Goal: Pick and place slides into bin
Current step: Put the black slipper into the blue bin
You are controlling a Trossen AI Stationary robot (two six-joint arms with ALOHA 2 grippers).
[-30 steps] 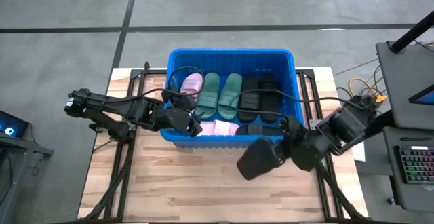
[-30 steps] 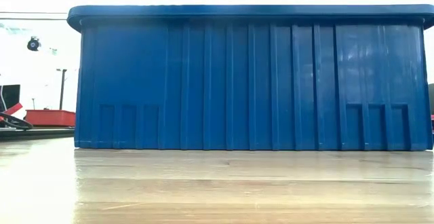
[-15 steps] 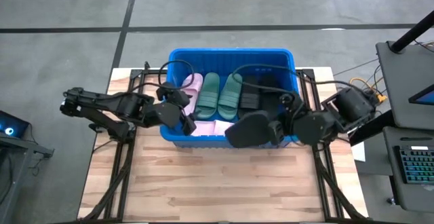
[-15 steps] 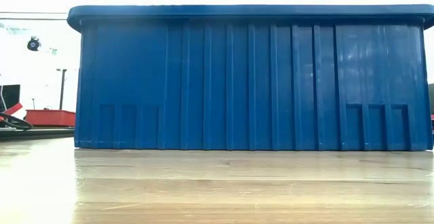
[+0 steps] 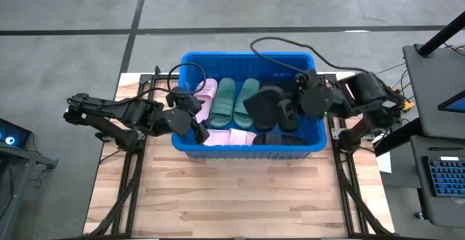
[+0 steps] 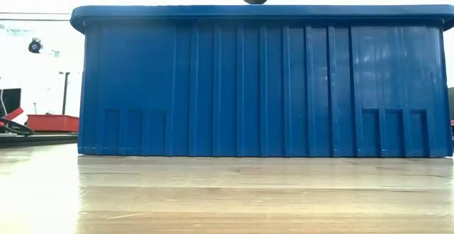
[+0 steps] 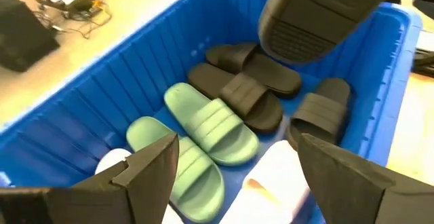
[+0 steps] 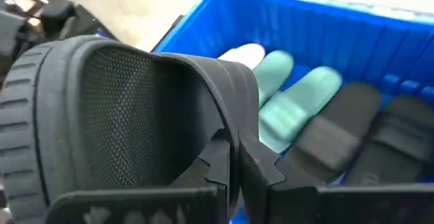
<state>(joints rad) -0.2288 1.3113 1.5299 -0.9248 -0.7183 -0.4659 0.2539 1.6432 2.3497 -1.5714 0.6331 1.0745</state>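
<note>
My right gripper (image 8: 234, 166) is pinched tight on the edge of a black foam slide sandal (image 5: 265, 109), which hangs above the big bright blue ribbed plastic bin (image 5: 305, 145) — over the dark pairs at its right half. To do this well, I'd lower the sandal until it nearly touches the black slides lying there (image 7: 247, 91), then part my fingers, so it doesn't bounce onto the sage green pair (image 5: 236, 102) or out over the rim. My left gripper (image 7: 234, 173) waits with fingers spread wide over the bin's left side, near the light pink slide (image 5: 205, 92).
</note>
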